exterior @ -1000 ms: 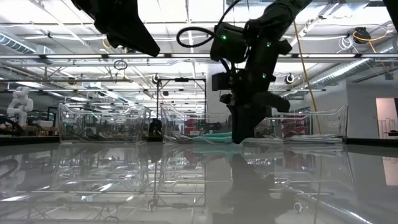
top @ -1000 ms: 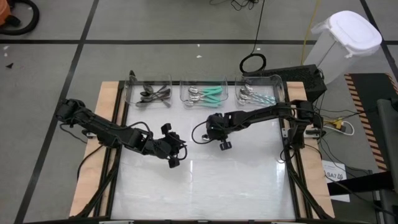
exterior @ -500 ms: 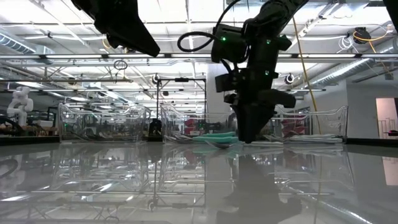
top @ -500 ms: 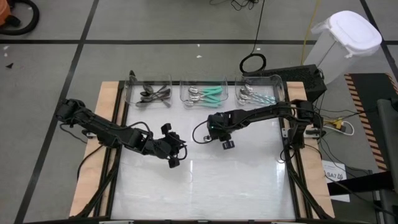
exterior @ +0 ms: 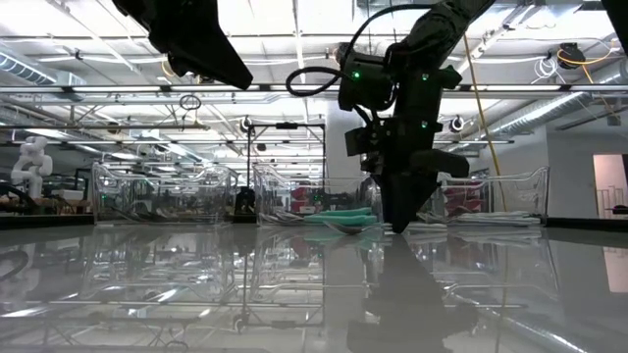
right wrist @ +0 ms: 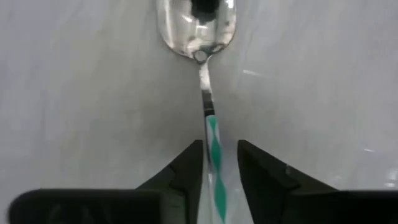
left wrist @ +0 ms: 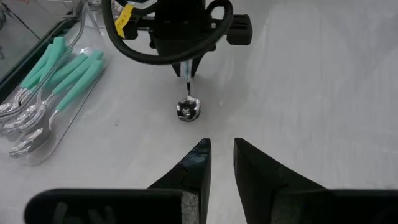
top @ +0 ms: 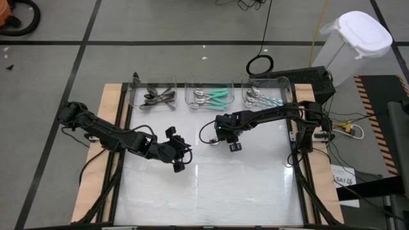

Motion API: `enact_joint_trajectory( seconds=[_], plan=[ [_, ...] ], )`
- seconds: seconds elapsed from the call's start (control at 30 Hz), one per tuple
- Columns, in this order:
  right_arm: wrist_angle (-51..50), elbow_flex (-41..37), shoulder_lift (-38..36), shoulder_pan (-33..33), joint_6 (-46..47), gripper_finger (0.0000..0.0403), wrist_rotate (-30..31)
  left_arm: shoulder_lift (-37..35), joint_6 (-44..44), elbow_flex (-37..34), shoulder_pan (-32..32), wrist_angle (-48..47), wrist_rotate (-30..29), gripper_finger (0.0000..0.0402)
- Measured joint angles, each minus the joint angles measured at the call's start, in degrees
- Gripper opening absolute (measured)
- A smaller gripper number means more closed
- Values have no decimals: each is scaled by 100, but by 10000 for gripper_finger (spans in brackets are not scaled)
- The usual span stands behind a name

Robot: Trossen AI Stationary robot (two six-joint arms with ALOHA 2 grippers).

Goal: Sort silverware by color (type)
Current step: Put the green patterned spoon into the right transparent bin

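Our right gripper straddles a shiny teal-handled spoon.
Its fingers stand apart around the handle; our left gripper's fingers are slightly apart, empty.

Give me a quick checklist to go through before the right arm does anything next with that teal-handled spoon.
1. Spoon lined up with the right pincer: ok, its teal handle runs between the fingers.
2. Firm grip on the handle: cannot tell; narrow gaps show either side of it.
3. Spoon bowl position: ok, it points down at the bare white table, touching or just above it.
4. Target bin identified: ok, the right bin already holds spoons with teal-and-white handles.
5. Other bins sorted: ok, dark utensils in the left bin, solid teal-handled ones in the middle bin.
6. Left pincer out of the way: ok, it hovers apart, holding nothing, facing the spoon.
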Motion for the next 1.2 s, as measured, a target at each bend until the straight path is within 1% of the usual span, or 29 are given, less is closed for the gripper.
enact_joint_trajectory(
  seconds=[0.07, 0.2, 0.23, 0.4, 0.5, 0.6, 0.73, 0.9, 1.2],
  plan=[
    [10, -62, -12, -31, -9, 78, -11, 0, -1, 0, 0, 4, 0, 72],
    [-38, -113, -21, -36, -76, 21, -28, 0, -3, 0, 0, 7, 0, 72],
    [-65, -113, -33, -35, -81, 15, -26, 0, -4, 0, 0, 7, 0, 72],
    [-314, -71, -151, 59, 50, 22, 33, 0, -20, 0, 0, 2, 0, 72],
    [-509, 21, -291, 121, 136, 15, 64, 0, -17, 0, 0, -4, 0, 72],
    [-748, 117, -460, 191, 401, 13, 240, 0, -17, 0, 0, -5, 0, 72],
    [-1181, 247, -755, 288, 716, 13, 738, 0, 29, 0, 0, -4, 0, 72],
    [-1701, 396, -1334, 346, 888, 14, 1402, 0, 55, 0, 0, 7, 0, 72],
    [-1946, 402, -2580, 113, 887, 14, 2158, 0, 52, 0, 0, 15, 0, 72]
  ],
)
